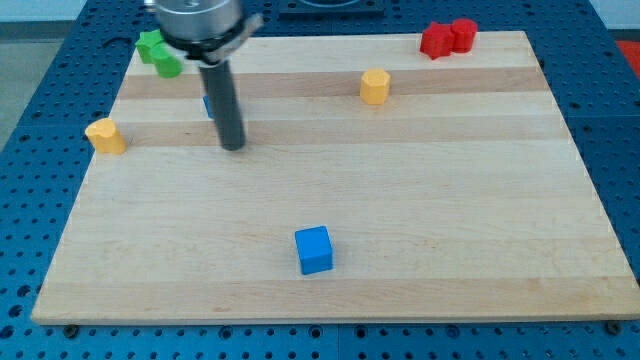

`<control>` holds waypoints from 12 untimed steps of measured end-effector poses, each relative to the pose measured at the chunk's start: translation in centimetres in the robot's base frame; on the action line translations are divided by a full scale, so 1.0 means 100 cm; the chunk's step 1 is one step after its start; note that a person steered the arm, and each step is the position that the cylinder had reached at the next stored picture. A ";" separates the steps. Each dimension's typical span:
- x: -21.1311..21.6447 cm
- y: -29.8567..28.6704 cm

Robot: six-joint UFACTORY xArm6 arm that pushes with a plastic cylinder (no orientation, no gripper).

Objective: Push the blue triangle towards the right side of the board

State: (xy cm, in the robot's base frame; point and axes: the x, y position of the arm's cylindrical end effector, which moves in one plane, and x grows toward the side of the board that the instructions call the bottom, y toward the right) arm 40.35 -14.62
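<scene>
A small sliver of a blue block [207, 105] shows just left of the rod in the upper left part of the wooden board [420, 200]. The rod covers most of it, so its shape cannot be made out. My tip [232, 147] rests on the board just below and slightly right of that blue block. A blue cube [313, 250] sits apart, near the view's bottom centre.
Two green blocks [158, 53] sit at the top left corner. A yellow block [105, 135] is at the left edge. A yellow hexagonal block [374, 86] is top centre. Two red blocks [447, 38] touch at the top right.
</scene>
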 end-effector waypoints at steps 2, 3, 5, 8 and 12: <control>-0.037 -0.060; -0.055 -0.065; -0.057 0.017; -0.080 0.006; -0.027 0.170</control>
State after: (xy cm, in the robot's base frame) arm 37.61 2.35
